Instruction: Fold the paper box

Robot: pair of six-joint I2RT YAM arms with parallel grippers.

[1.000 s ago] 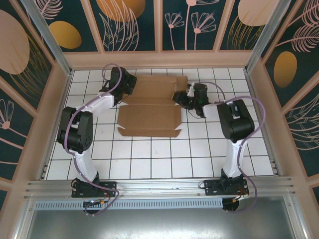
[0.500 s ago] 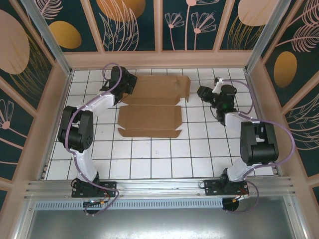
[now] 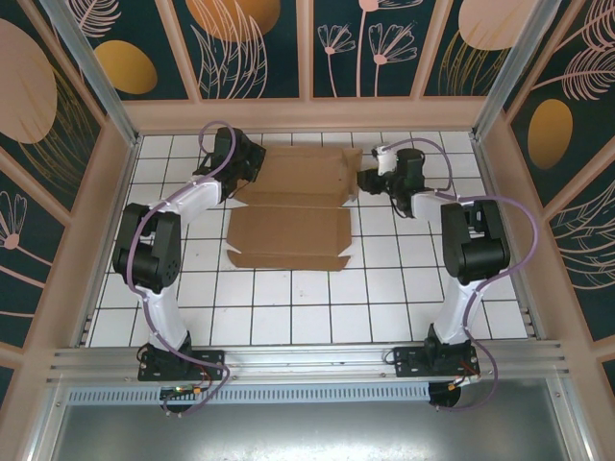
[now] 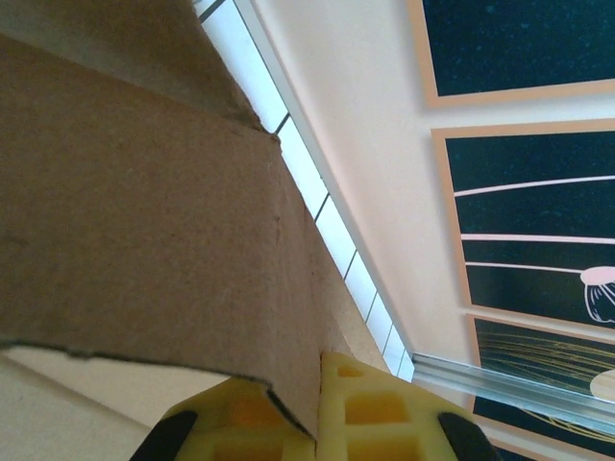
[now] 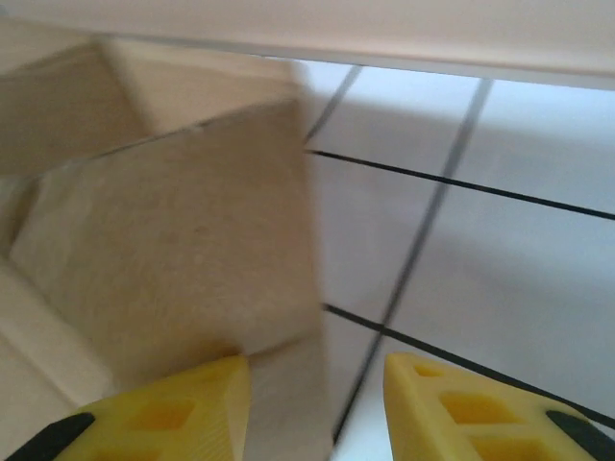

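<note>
The left hand [image 3: 240,168] sits at the far left corner of the paper box [image 3: 293,206]. In its wrist view it is pressed together on the cardboard. A brown edge runs straight down into the seam between the two yellow fingers [image 4: 380,413], so it is pinching the box there.

The box lies toward the far middle of the white-tiled tabletop [image 3: 288,307], between the two arms. Its near panel [image 3: 288,233] rests flat on the tiles, with small tabs poking out at the near corners. The far panel [image 3: 307,171] joins it along a crease. That panel may be tipped up a little, but the overhead view does not settle this.

The right hand [image 3: 368,181] is at the right end of the far panel, just beside its edge. The wrist view is blurred, but it shows the fingers [image 5: 183,408] spread. A corner of cardboard reaches into the gap, and neither finger is clearly pressing on it.

The job looks to be at an early stage. The sheet reads as an open blank, with the right side wall of the far panel partly raised, no flap turned in and no tab slotted. What is in place is a firm pinch on the left and a hand lined up on the right. Finishing the walls, tucking the flaps and closing the lid are all left to do.
</note>
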